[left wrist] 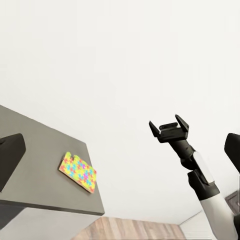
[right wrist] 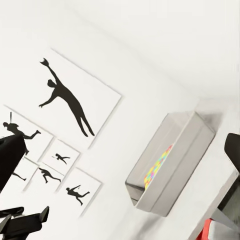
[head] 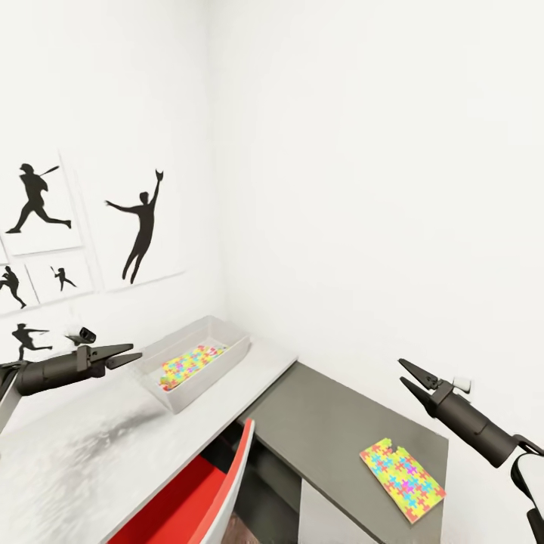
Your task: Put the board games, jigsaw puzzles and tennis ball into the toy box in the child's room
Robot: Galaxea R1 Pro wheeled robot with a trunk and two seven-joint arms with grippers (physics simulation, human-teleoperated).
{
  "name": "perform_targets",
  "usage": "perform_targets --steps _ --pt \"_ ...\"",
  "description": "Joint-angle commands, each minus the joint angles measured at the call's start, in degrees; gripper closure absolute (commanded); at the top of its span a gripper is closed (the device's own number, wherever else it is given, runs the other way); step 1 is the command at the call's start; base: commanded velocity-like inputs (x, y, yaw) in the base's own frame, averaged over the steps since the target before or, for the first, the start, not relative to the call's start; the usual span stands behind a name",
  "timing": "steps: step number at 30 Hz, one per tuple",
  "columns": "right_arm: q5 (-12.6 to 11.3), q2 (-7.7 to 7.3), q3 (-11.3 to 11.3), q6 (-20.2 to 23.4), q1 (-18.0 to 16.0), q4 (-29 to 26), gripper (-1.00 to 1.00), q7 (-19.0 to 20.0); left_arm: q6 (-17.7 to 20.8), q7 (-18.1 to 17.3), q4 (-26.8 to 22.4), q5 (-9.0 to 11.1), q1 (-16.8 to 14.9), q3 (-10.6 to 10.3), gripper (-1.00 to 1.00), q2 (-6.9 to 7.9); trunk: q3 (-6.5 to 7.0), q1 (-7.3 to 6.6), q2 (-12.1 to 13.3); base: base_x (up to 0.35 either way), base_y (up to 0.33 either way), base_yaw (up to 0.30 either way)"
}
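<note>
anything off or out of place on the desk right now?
One jigsaw puzzle lies out on the lower grey unit, skewed to its edges and near the front right corner, not in the toy box. The other puzzle is already in the box. Both hands, left and right, are open and empty. Nothing looks spilled or damaged.

Black silhouette posters of baseball players (head: pixel 143 227) hang on the white wall at far left, one large beside several smaller ones (head: pixel 60 278). A red chair (head: pixel 198 495) with a pale edge stands near, at the bottom. Wood-plank floor (left wrist: pixel 135 229) lies below.
</note>
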Motion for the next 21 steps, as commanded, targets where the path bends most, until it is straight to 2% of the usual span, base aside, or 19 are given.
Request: perform_targets --steps 1,21 --pt "-0.11 0.02 -0.08 0.37 -0.04 0.04 -1.00 0.11 0.61 -0.21 -0.01 0.00 0.00 -0.02 -1.00 0.00 -0.10 0.02 -0.05 0.000 0.000 -0.178" --pt "-0.19 -0.01 -0.10 0.37 -0.04 0.29 -1.00 0.28 0.61 -0.21 -0.01 0.00 0.03 0.01 -1.00 0.06 -1.43 0.02 -0.05 0.000 0.000 -0.204"
